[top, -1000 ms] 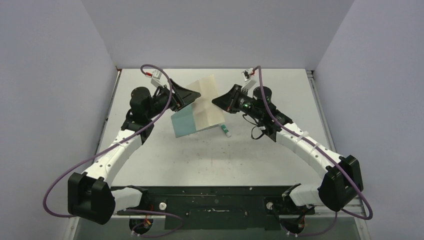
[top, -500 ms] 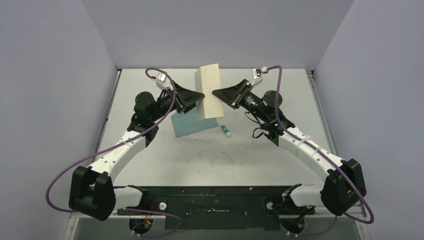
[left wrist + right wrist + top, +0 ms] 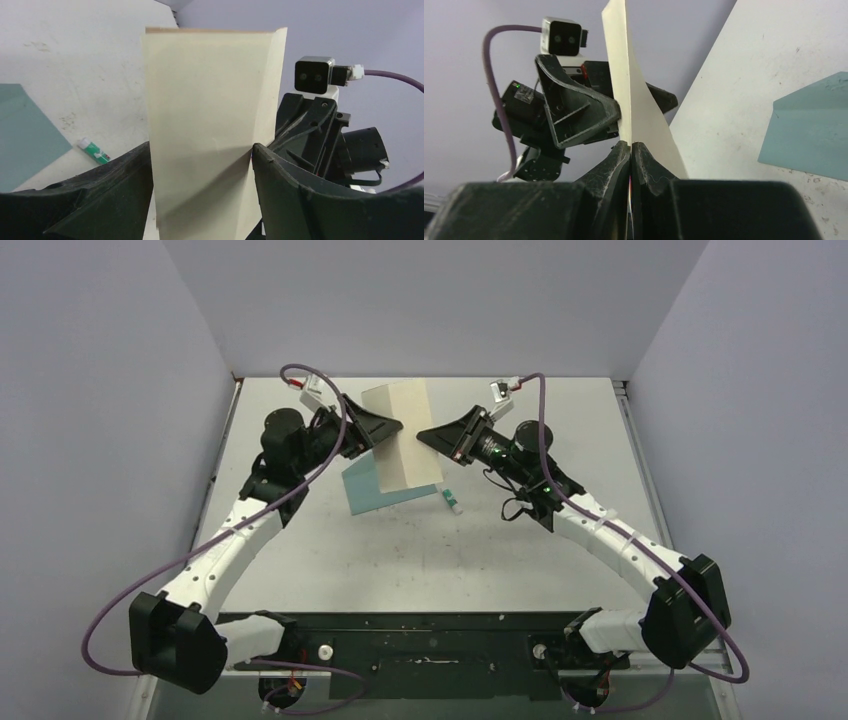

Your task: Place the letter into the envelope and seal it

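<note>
The letter (image 3: 405,435) stands upright in the air with only a blank cream side showing (its border cannot be made out). The right gripper (image 3: 630,150) is pinched tight on one edge. The left gripper (image 3: 201,150) has its jaws wide on either side of the sheet, but whether they press on it is unclear. The teal envelope (image 3: 362,492) lies flat on the table (image 3: 420,560), partly hidden behind the letter, near a glue stick (image 3: 452,501).

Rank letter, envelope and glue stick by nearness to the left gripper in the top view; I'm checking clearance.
1. letter, upright between the fingers of the left gripper.
2. envelope, flat beneath it, slightly left.
3. glue stick, farther right, past the letter.
</note>
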